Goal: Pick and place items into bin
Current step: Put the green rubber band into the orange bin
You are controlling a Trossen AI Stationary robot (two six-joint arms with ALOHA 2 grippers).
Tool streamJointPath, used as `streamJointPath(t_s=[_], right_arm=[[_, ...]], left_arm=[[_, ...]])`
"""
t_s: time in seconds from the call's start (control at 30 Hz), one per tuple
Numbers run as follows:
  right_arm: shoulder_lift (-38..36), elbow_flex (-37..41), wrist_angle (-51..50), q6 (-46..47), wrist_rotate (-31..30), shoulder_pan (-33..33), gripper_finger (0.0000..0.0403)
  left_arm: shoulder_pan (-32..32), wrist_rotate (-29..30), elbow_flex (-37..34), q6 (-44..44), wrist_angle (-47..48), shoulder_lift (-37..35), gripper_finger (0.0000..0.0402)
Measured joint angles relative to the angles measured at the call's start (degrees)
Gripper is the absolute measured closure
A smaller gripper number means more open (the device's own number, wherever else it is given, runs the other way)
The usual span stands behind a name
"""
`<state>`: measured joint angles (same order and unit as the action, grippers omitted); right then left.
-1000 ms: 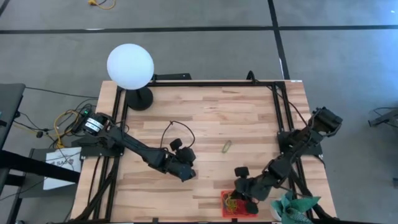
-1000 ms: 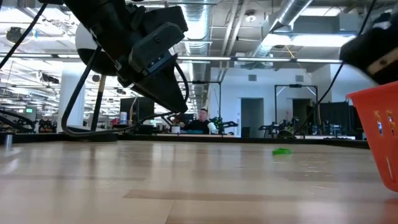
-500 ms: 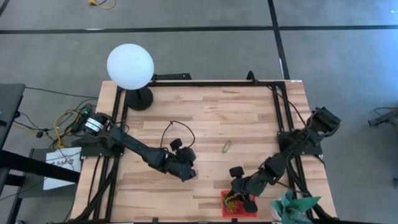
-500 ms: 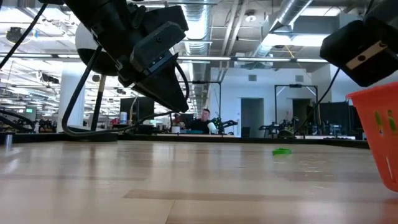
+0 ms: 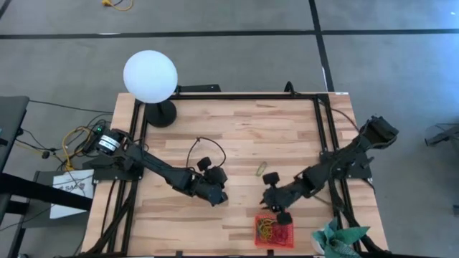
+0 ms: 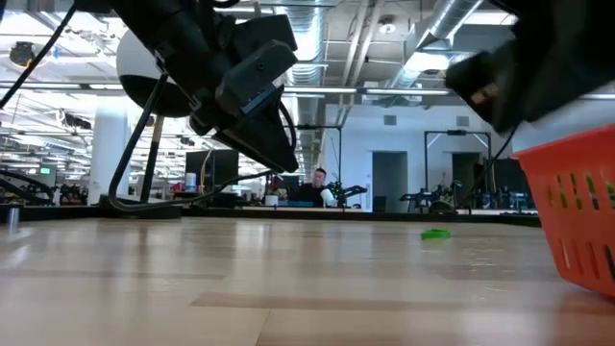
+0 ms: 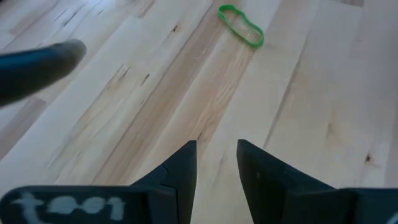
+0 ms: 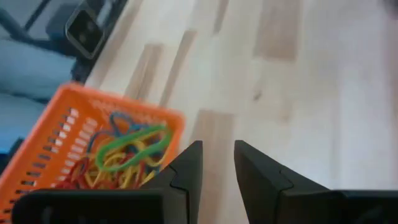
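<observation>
My right gripper (image 5: 276,208) — fingers apart, empty, beside bin (image 5: 275,231); green band (image 5: 262,169) left for collection.

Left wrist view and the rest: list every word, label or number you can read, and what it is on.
None can be read.
White marking on the left gripper: blurred, unreadable.
Marking on the paper sheet beside the table: too small to read.

- High view: overhead, straight down, whole table (image 5: 237,136) and both arms.
- Low view: tabletop level, facing the room.
- Wrist views: close, angled down at the wood.
- Shared: bin (image 5: 275,231), seen high, low, right wrist.
</observation>
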<state>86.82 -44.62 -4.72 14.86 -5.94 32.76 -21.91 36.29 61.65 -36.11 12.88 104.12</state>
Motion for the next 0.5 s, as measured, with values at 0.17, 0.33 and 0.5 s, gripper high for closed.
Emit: streamJointPath(t_s=[0.17,0.33,0.5], right_arm=[[-5.51,-0.15,-5.29,-4.74,-0.06,-4.5,0.0315],[-5.94,-0.13,-15.13,-5.91,-2.28,-10.97,0.0316],[-0.28,-0.11,-15.83,-6.36,-2.32,-17.18,0.0316]], left_arm=[[0.95,-0.02,0.0,0.09,0.02,0.0,0.0295],[1.62,-0.04,0.0,0.1,0.04,0.0,0.0295],[1.77,-0.04,0.0,0.57,0.04,0.0,0.0295]])
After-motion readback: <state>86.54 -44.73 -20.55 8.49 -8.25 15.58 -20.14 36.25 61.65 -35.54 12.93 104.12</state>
